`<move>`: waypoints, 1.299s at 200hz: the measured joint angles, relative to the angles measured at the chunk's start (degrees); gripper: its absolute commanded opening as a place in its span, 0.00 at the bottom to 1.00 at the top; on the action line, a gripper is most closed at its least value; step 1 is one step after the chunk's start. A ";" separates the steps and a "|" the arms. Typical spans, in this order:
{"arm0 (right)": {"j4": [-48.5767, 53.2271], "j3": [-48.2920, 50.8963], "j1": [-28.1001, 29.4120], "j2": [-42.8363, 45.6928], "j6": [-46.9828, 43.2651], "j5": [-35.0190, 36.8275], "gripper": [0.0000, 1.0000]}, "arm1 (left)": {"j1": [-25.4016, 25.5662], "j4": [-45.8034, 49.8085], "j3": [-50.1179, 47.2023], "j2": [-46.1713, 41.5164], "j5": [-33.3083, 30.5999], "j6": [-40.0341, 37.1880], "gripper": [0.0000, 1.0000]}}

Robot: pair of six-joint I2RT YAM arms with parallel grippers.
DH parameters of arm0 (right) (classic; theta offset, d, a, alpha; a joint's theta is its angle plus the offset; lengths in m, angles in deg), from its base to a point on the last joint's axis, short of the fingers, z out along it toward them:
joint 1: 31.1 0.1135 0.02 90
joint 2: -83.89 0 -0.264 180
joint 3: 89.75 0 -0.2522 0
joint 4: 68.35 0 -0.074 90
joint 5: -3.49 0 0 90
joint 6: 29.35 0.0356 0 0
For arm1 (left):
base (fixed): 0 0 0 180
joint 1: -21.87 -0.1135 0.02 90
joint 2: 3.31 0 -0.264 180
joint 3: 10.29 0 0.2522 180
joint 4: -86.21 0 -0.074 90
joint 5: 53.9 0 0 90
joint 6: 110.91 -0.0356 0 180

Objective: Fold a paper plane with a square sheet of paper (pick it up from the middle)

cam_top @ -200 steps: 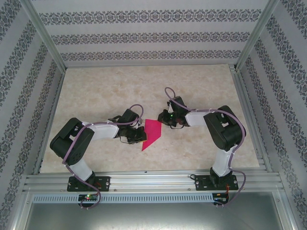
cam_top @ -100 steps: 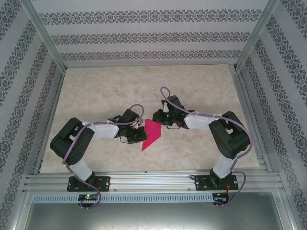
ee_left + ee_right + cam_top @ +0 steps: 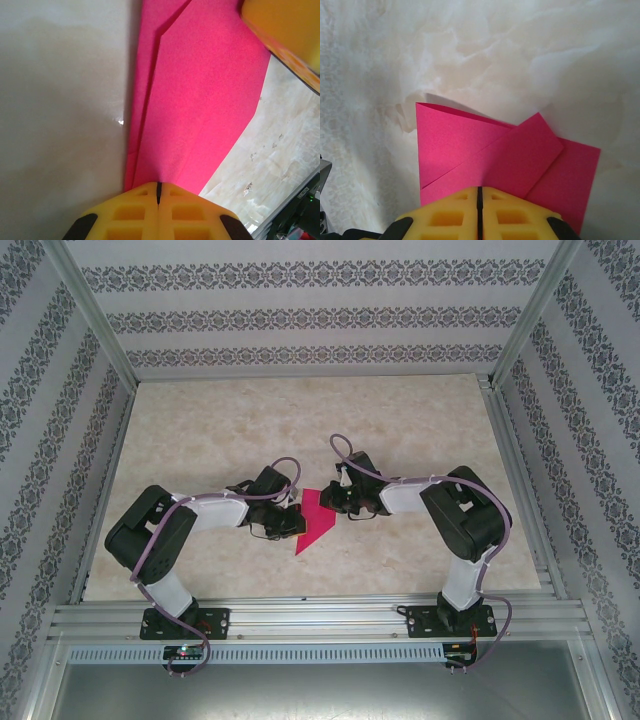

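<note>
A partly folded magenta paper (image 3: 318, 528) is seen lying flat near the middle of a marbled beige table (image 3: 220, 430), pinned between two robot arms. The left arm is bent sharply at a raised elbow over the table's left side, its white forearm stretched rightward and low, so that the left gripper (image 3: 293, 521) is brought to the paper's left edge. The right arm is mirrored: its elbow is raised on the right and its forearm is laid leftward, with the right gripper (image 3: 336, 501) set over the paper's far right corner.

From the left wrist, the left gripper (image 3: 159, 192) is shown with its yellow, waffle-moulded fingers pressed together (only a hairline seam is left between them) at the paper's (image 3: 200, 100) edge. Whether a layer is pinched there cannot be told. Long straight creases and stepped layers are seen running away along the sheet's left side.

From the right wrist, the right gripper (image 3: 480, 197) is seen slightly open, its yellow fingers placed over the paper's (image 3: 470, 145) near edge. A triangular flap is folded in from the left and is crossed by a slanted, blunt-cornered flap, while a single layer is left exposed at the right. The paper is matte and unmarked. The table is bordered by aluminium rails (image 3: 300, 618) and walls (image 3: 300, 310) papered in patterned stripes.
</note>
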 measured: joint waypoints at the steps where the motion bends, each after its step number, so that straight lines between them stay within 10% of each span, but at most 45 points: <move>1: -0.04 0.02 0.00 0.00 0.00 -0.02 0.10 | 0.00 0.09 0.02 -0.02 0.00 -0.04 0.04; 61: -1.57 0.87 -0.02 0.07 -0.20 -0.04 0.10 | -0.17 13.51 8.87 -2.80 -0.72 -0.39 0.10; 260: -1.22 0.72 0.07 0.37 -0.07 0.02 0.13 | -0.42 -6.58 3.56 5.99 3.54 12.59 0.09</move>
